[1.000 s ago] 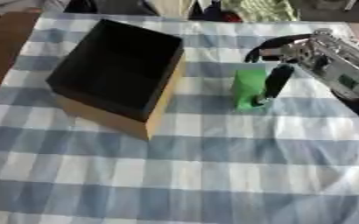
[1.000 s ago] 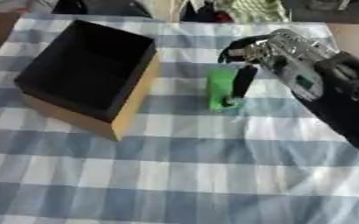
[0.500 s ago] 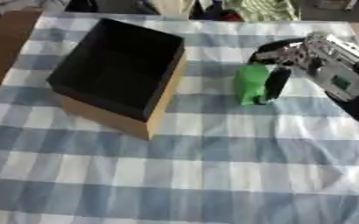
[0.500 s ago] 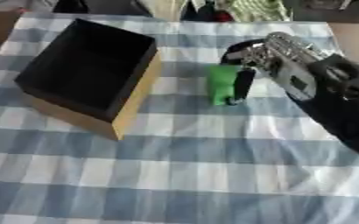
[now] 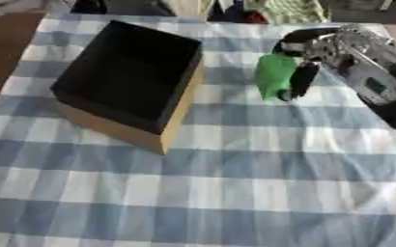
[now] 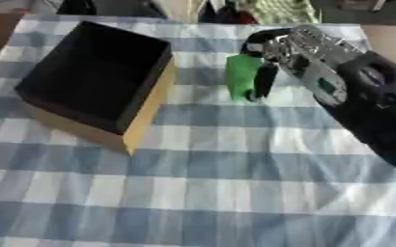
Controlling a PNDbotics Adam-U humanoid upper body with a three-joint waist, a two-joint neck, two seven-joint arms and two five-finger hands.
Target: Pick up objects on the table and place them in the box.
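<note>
The right robot hand (image 6: 273, 60) has its fingers curled around the small green plastic object (image 5: 275, 76), held to the right of the open black cardboard box (image 5: 130, 79) on the checked table (image 5: 235, 183); next it must carry the object left over the box and release.

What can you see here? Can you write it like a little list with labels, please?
surface: blue and white checked cloth over the table
box: black inside, tan outside, open top, on the left of the cloth
box contents: nothing visible inside
object: green object, upright, to the right of the box and apart from it
right hand: right hand with fingers curled round the green object
left hand: not in view
task state: green object not yet in the box
</note>
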